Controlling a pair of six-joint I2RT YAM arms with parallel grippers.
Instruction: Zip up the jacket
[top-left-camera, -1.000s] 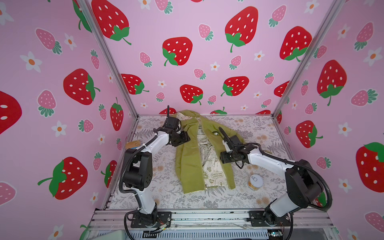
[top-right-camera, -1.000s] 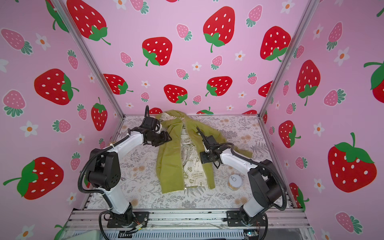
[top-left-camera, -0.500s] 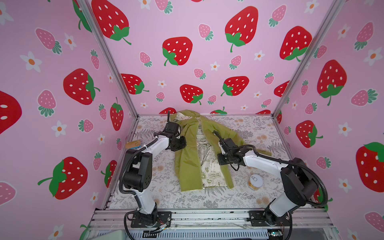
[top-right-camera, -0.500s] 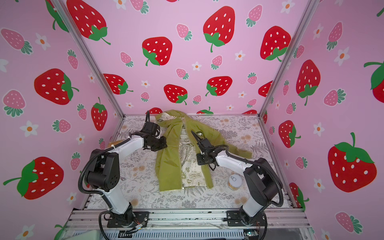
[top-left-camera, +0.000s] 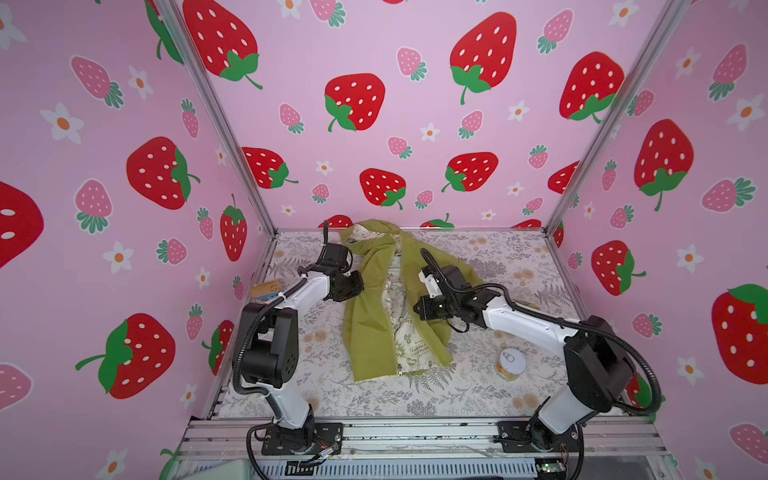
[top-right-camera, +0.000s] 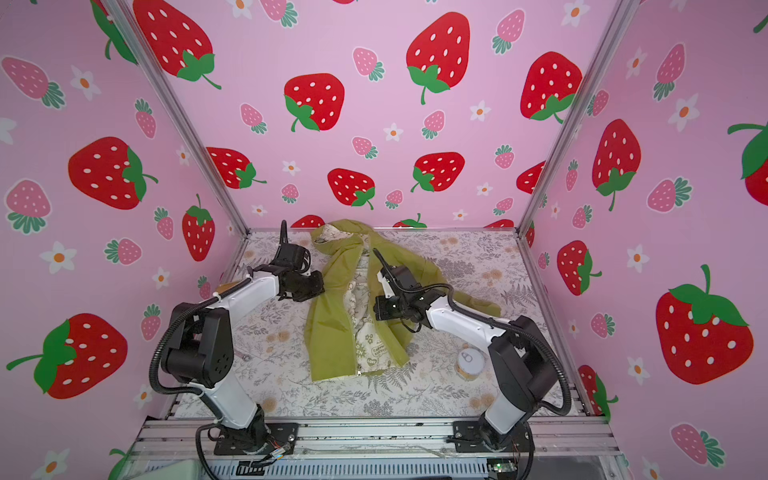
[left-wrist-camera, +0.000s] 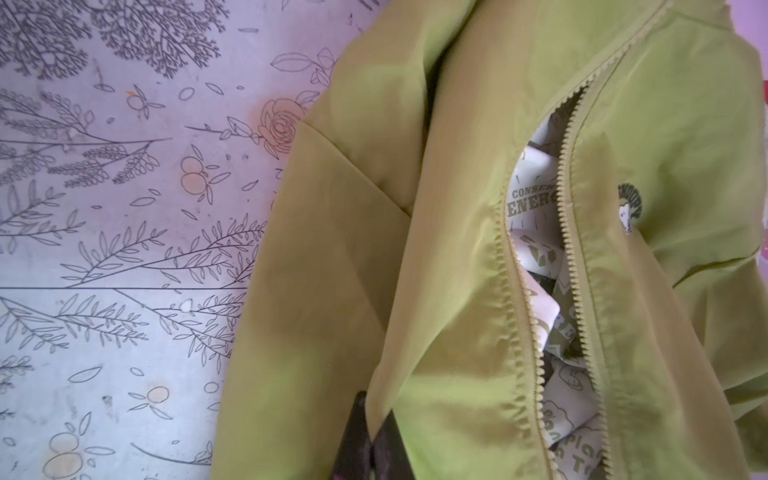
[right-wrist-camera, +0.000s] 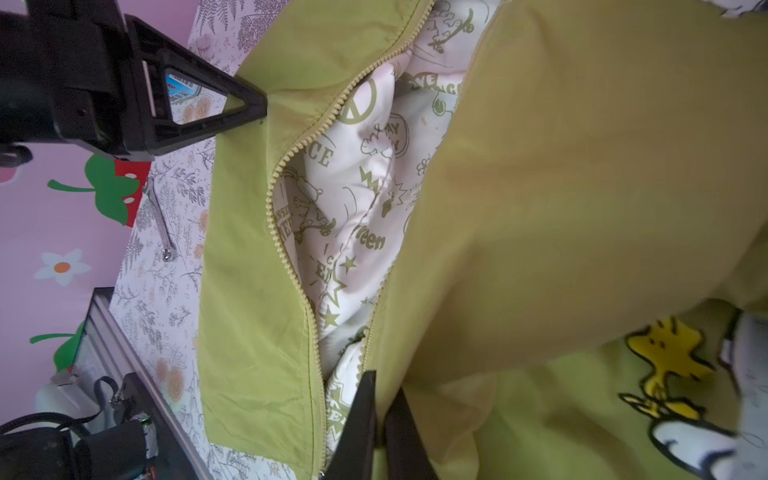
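In both top views the olive-green hooded fabric jacket (top-left-camera: 368, 324) was laid on the floral-printed table (top-left-camera: 478, 399). Its long axis ran from 12 to 6 o'clock, with the hood at 12. The left gripper (top-left-camera: 358, 286) was clamped on the jacket's 9 o'clock edge. The right gripper (top-left-camera: 417, 309) was clamped on the 3 o'clock front panel, nearer the hem.

In the left wrist view the closed black fingers (left-wrist-camera: 357, 440) were cut off by the frame, and the pale toothed zipper (left-wrist-camera: 524, 311) was seen parted.

In the right wrist view the right gripper was pinched on fabric beside the teeth. The slider, judged to lie toward 6 o'clock, was not clearly made out.
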